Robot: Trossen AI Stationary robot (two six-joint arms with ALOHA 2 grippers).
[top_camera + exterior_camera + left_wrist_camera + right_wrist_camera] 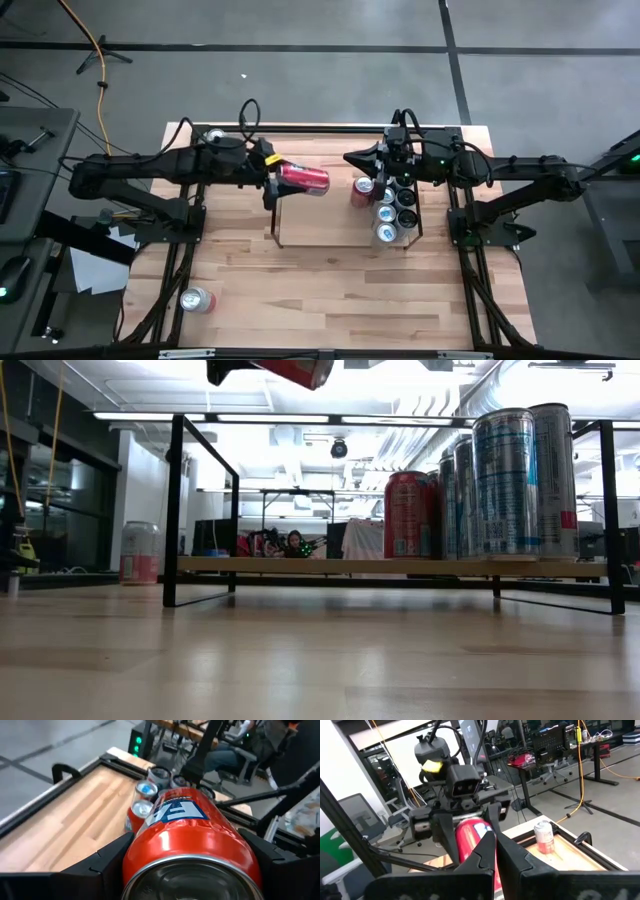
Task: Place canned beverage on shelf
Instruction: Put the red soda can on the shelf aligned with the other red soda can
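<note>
- Pale wooden planks make up the worktop [330, 275], and an office with desks, chairs and cables spreads out behind it
- Sitting in the middle of the worktop is the shelf [340, 243], a low rack of thin black rods with a wooden floor, its end frames upright
- At the shelf's right end stands a cluster of upright cans: a red can [408, 513] nearest the open middle, then a row of tall silver cans [506, 480] close beside it
- The left end effector [272, 180] hovers above the shelf's left portion with its fingers closed around a red beverage can [304, 177], which lies on its side with its far end pointing toward the standing cans; from table height this can is well above the rack, clear of it
- The right end effector [352, 159] hangs by the standing cans at the shelf's right end, its fingers pressed together and holding nothing
- One light-coloured can [196, 299] stands upright near the front left of the worktop, well apart from the shelf
- Another can [214, 136] stands at the back left corner
</note>
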